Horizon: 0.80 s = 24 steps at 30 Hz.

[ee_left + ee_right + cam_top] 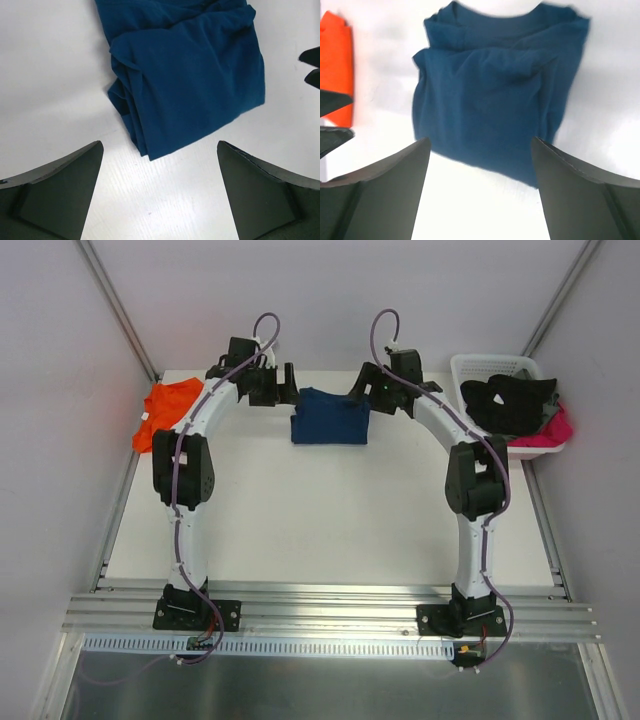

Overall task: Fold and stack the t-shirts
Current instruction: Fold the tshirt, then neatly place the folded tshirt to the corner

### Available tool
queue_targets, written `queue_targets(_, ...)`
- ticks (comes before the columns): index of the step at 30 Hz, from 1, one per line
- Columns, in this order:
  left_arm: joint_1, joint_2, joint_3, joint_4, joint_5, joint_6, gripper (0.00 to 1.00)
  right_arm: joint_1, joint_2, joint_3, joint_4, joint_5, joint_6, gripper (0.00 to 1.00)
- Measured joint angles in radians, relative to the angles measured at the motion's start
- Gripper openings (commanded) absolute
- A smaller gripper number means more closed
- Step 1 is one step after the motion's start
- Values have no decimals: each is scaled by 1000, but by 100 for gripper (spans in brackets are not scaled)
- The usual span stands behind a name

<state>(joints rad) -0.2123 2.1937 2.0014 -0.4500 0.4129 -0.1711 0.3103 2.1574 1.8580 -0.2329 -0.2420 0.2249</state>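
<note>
left hand (285,383) and right hand (362,378) are both spread and empty, flanking the folded navy t-shirt (330,417) at the worktop's (320,520) far middle. the orange t-shirt (165,412) lies far left. a one-sided lift could spill the navy's loose folds.

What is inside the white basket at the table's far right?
Black clothing lies heaped on top in the white basket, spilling over its rim, with a pink garment showing beneath it. Anything deeper is covered.

On the table (320,530), a folded shirt (330,428) lies at twelve o'clock, an orange shirt (165,412) at ten, and a basket (490,361) at two.
</note>
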Motion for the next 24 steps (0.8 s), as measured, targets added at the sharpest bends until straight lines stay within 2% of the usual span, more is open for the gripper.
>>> queue_targets(4,38,39,-17,1,139,-50,99,6,26,2,11,-76,67,84)
queue_targets(9,43,70,-39,-4,228,-77,99,23,166,125,32,-134,127,84)
queue_targets(17,44,22,-144,-1,260,-83,99,53,355,291,72,-157,195,84)
queue_targets(21,44,-39,-199,-11,255,-83,99,61,372,274,85,-159,230,84)
queue_targets(24,45,-88,-216,-11,246,-82,99,60,344,196,147,-179,256,84)
